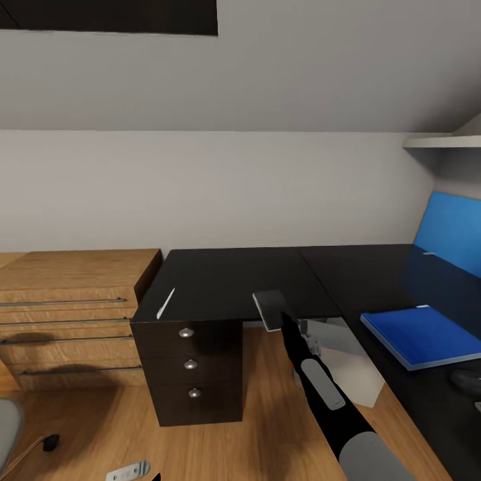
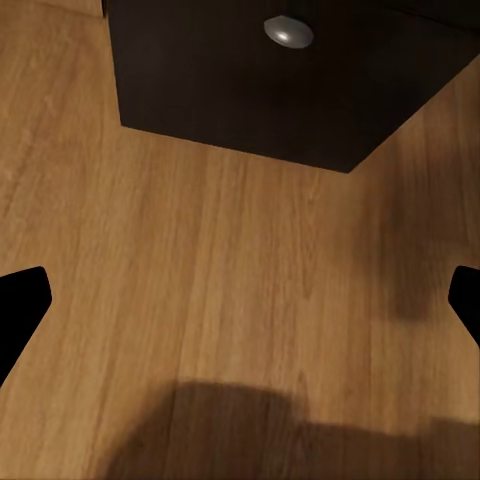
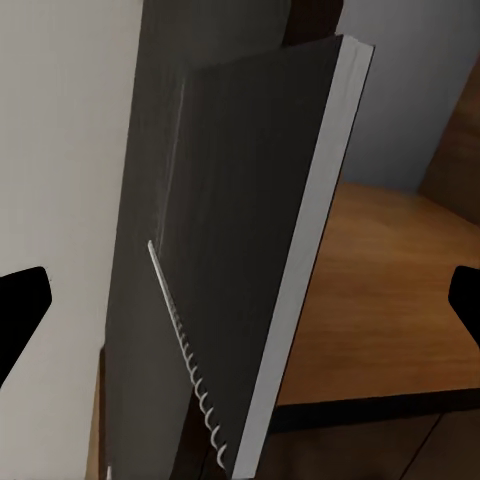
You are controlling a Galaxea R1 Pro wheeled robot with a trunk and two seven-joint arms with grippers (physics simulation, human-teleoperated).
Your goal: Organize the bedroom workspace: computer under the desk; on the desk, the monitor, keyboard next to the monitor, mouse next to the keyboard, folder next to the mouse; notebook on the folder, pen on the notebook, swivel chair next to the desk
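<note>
The grey notebook [image 1: 269, 309] overhangs the front edge of the black desk [image 1: 227, 280]. In the right wrist view the notebook [image 3: 240, 260] shows its spiral binding and runs between the fingers of my open right gripper [image 3: 240, 305], whose tips stand wide apart. The pale pen [image 1: 166, 302] lies on the desk's left corner. On the desk's right wing rests the blue folder [image 1: 421, 334], with the black mouse [image 1: 467, 381] beside it. The pale computer [image 1: 351, 367] stands under the desk. My left gripper [image 2: 240, 300] hangs open over the floor. Monitor and keyboard are out of view.
The desk's drawer unit [image 1: 194, 374] with three silver knobs stands on the wood floor [image 1: 87, 434]. A light wood chest of drawers [image 1: 67, 321] sits left of it. The swivel chair's grey seat edge [image 1: 8, 421] shows at bottom left. A blue wall panel [image 1: 454, 234] backs the right wing.
</note>
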